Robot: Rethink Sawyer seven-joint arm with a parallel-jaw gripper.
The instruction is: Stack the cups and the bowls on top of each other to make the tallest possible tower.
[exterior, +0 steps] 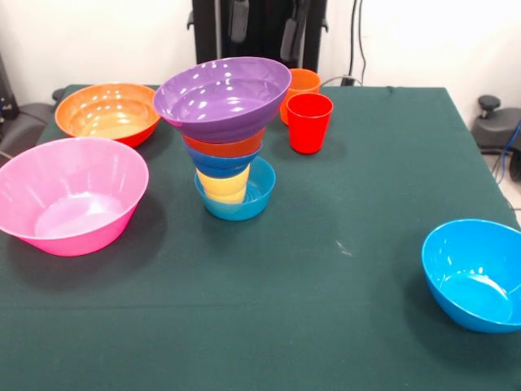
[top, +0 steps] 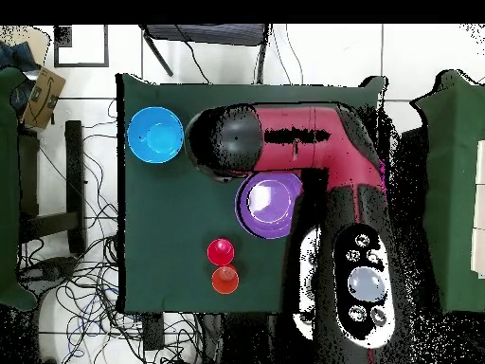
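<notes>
The tower [exterior: 226, 155] stands mid-table: a small blue bowl [exterior: 236, 199] at the bottom, then the yellow cup [exterior: 222, 184], another small blue bowl, the small orange bowl [exterior: 221, 146], and the purple bowl [exterior: 222, 98] on top, slightly tilted. The purple bowl also shows in the overhead view [top: 270, 204]. The red cup [exterior: 309, 122] [top: 220, 251] and the orange cup [exterior: 304, 81] [top: 224, 280] stand upright behind the tower. My gripper [exterior: 264, 32] shows only as two dark tips at the top edge, high above the tower, apart and empty.
The large pink bowl [exterior: 73, 195] and the large orange bowl [exterior: 108, 112] sit to the left of the tower. The bright blue bowl [exterior: 476, 273] [top: 154, 135] sits alone at the near right. In the overhead view my arm [top: 313, 142] hides the pink and large orange bowls.
</notes>
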